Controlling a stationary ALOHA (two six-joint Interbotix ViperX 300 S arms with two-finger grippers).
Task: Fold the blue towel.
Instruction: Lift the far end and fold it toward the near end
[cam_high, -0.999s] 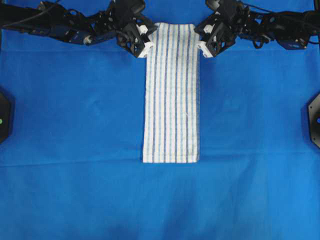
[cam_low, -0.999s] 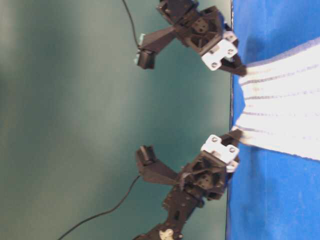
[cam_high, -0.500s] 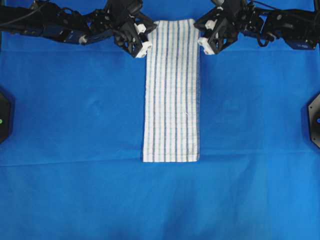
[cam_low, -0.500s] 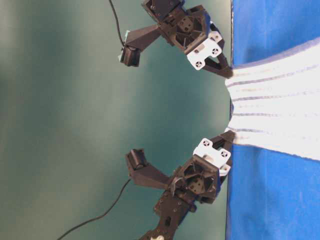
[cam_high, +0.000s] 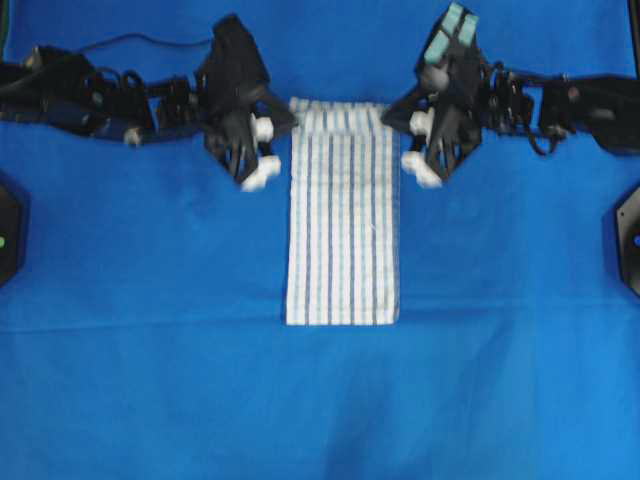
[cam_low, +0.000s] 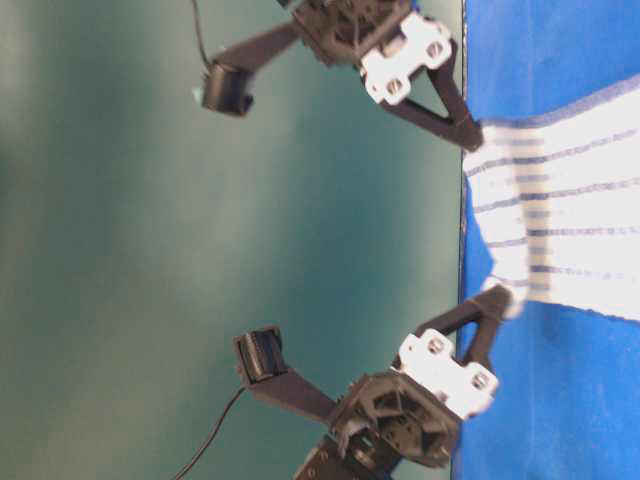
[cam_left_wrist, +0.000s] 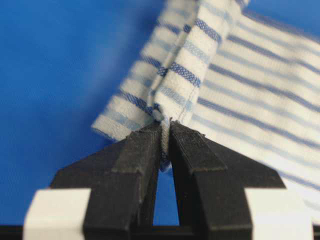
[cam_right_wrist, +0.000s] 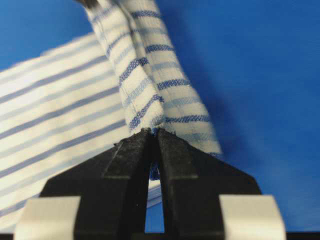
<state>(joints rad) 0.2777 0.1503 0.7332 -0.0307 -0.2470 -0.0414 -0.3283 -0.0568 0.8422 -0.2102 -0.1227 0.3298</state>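
Blue towel (cam_high: 343, 215) corners pinched between fingers (cam_left_wrist: 142, 150).

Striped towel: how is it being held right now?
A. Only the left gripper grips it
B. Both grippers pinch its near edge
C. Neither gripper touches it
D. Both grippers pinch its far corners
D: the left gripper and the right gripper each pinch a corner of the striped towel at its far end, while its near edge lies free on the blue cloth.
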